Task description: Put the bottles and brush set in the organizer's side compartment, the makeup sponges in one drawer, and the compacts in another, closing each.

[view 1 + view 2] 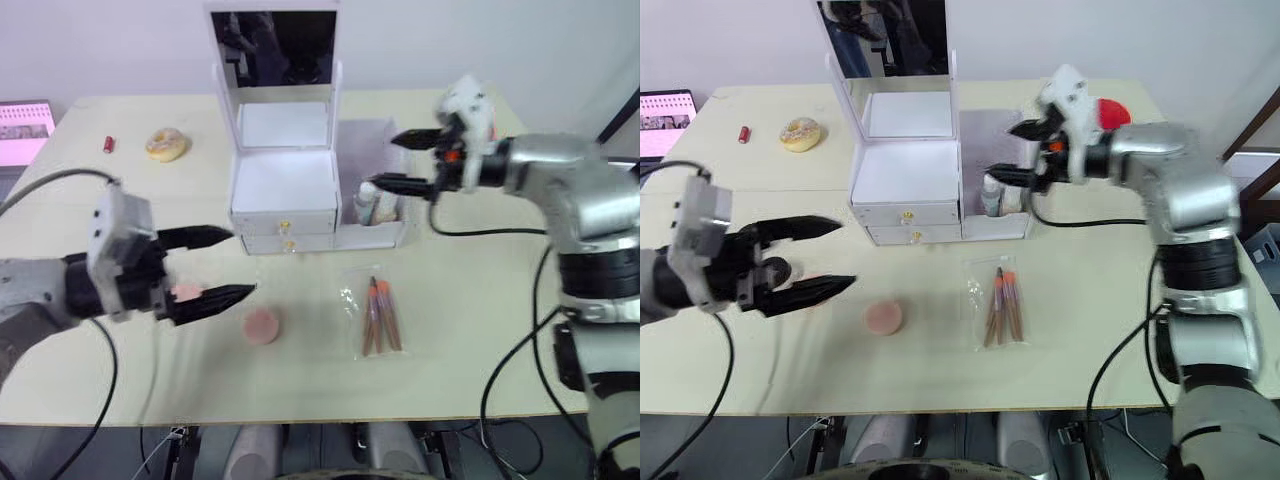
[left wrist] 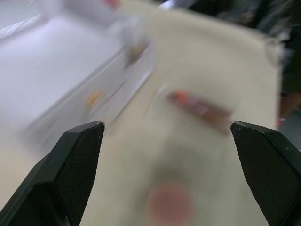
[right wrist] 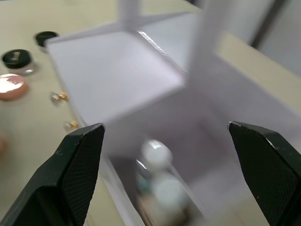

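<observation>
Bottles [image 1: 372, 203] sit in the side compartment [image 1: 385, 235]; both grippers, left [image 1: 222, 265] and right [image 1: 400, 160], gape empty. I go for the brush set [image 1: 380, 315] next.

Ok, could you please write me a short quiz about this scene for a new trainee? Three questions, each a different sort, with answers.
1. True or false: the brush set already stands in the organizer.
2. Where are the bottles? A. side compartment B. beside the donut C. in a drawer
3. Fill in: the right gripper hovers above the ____ compartment.

Key: 1. False, it lies on the table. 2. A. 3. side.
</observation>
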Controlling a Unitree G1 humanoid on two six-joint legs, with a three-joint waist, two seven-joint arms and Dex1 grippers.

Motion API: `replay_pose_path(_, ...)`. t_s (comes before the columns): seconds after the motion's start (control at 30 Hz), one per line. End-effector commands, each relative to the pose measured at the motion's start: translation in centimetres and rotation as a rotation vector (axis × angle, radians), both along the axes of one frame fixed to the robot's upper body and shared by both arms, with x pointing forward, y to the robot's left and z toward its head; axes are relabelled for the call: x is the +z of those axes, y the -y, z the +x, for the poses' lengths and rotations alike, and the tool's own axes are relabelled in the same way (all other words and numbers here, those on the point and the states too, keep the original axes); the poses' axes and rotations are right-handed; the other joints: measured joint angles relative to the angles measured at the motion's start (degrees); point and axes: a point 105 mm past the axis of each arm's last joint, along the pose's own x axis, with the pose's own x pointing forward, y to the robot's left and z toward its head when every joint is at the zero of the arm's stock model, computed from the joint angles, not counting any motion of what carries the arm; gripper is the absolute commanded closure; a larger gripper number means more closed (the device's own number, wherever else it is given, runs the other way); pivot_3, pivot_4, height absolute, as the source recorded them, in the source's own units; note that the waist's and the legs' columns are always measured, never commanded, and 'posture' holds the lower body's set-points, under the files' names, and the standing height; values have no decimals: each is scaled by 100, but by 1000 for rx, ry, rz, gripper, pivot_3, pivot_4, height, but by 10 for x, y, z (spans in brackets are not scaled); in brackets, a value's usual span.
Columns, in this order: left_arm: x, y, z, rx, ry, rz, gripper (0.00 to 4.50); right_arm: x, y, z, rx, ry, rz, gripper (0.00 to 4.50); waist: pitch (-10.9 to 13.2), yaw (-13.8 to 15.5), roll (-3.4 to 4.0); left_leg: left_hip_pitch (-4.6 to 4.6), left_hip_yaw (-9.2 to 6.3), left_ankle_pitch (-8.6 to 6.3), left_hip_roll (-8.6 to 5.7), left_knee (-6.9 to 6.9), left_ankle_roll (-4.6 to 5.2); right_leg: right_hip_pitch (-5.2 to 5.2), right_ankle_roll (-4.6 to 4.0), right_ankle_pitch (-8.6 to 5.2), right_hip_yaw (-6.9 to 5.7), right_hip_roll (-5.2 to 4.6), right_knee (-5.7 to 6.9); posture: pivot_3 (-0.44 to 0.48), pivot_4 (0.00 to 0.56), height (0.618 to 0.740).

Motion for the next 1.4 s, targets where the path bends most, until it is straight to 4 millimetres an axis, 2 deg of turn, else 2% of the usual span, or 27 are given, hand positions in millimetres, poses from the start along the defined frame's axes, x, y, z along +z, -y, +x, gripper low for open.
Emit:
replay_pose_path(0.03,13,-55,1,169,60,60,0,-1,44,-19,-40,24,-27,12,-2,-18,-3,2,6,-2,1,0,3,2,-6,-4,1,0,-2,0,150,739)
replay_pose_path(0.13,11,-95,-3,291,66,103,0,-21,84,-36,-105,-20,-61,12,-2,-30,-7,9,28,-4,8,0,6,5,-6,-4,8,-1,-9,0,150,739)
replay_pose_path(0.23,6,-117,-6,348,62,121,0,-42,116,-41,-196,-25,-102,12,0,-57,-3,20,67,-5,10,3,7,2,-6,-2,31,-11,-5,0,150,739)
replay_pose_path(0.3,1,-126,-8,373,58,132,0,-54,129,-47,-216,-33,-129,12,0,-75,-3,24,89,-5,15,7,7,-3,9,-1,49,-12,-4,0,150,739)
replay_pose_path(0.47,-22,-154,-15,456,29,173,0,-87,151,-62,-242,-58,-129,12,-2,-66,-6,29,104,-5,30,9,7,-6,7,6,55,-5,-4,0,150,739)
replay_pose_path(0.57,-32,-174,-19,529,38,175,0,-111,163,-71,-275,-87,-198,12,-2,-50,-7,28,105,-5,35,7,7,-8,-9,16,55,1,-4,0,150,739)
replay_pose_path(0.67,-41,-195,-27,605,13,178,0,-109,169,-75,-304,-76,-154,12,-2,-55,-5,28,105,-5,35,6,7,-9,-9,16,55,2,-4,0,150,739)
replay_pose_path(0.8,-43,-212,-32,664,19,177,0,-106,177,-80,-333,-79,-121,12,-4,-52,-9,29,108,-5,40,13,7,-9,6,7,56,3,-4,0,150,739)
replay_pose_path(0.97,-42,-216,-32,671,34,171,0,-106,185,-81,-374,-75,-123,12,-9,-29,-17,29,108,-5,43,13,6,-8,5,8,56,5,-4,0,150,739)
replay_pose_path(1.17,-41,-213,-27,656,46,162,0,-104,180,-83,-354,-76,-110,12,-9,-33,-16,29,108,-5,43,8,6,-9,1,11,55,5,-4,0,150,739)
replay_pose_path(1.27,-39,-200,-18,593,53,163,0,-95,169,-79,-324,-56,-104,12,-9,-33,-16,29,108,-5,44,11,6,-9,3,11,55,6,-3,0,150,739)
replay_pose_path(1.33,-36,-179,-8,508,66,167,0,-88,154,-76,-269,-45,-107,12,-9,-32,-15,29,108,-5,44,15,6,-8,7,12,56,6,-3,0,150,739)
replay_pose_path(1.4,-32,-146,6,389,87,164,0,-81,131,-74,-195,-33,-97,12,-9,-26,-15,29,108,-5,46,17,6,-6,9,15,57,7,-3,0,150,739)
